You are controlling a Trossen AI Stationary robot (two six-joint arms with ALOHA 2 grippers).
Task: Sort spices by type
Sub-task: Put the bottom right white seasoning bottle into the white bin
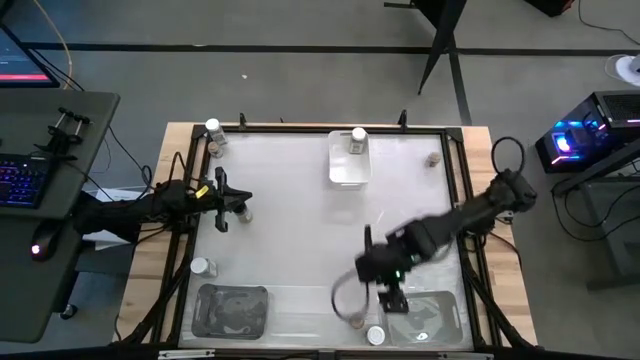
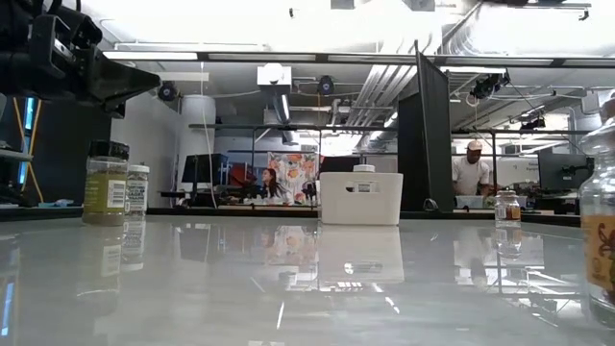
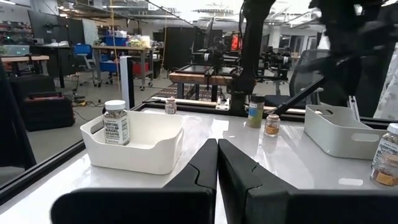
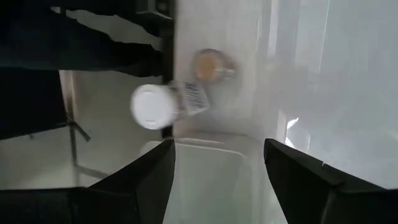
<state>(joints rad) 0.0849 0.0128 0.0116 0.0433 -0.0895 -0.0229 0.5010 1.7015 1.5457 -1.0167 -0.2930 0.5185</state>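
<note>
Spice jars stand scattered on the white table. A white-topped jar (image 1: 357,137) stands in the white tray (image 1: 349,170) at the far edge, and a brown-topped jar (image 1: 433,158) stands to its right. My right gripper (image 1: 392,298) hangs open above the far rim of the grey tray (image 1: 438,318) at the near right, tilted down. Past its fingers stand a white-topped jar (image 4: 152,107) and a brown-topped jar (image 4: 211,65), both untouched. My left gripper (image 1: 225,195) waits shut at the table's left, beside a small jar (image 1: 245,212).
A dark grey tray (image 1: 230,308) lies at the near left, with a white-topped jar (image 1: 200,267) just beyond it. Two jars (image 1: 213,130) stand at the far left corner. The table's middle is bare. A person (image 2: 471,173) stands in the room behind.
</note>
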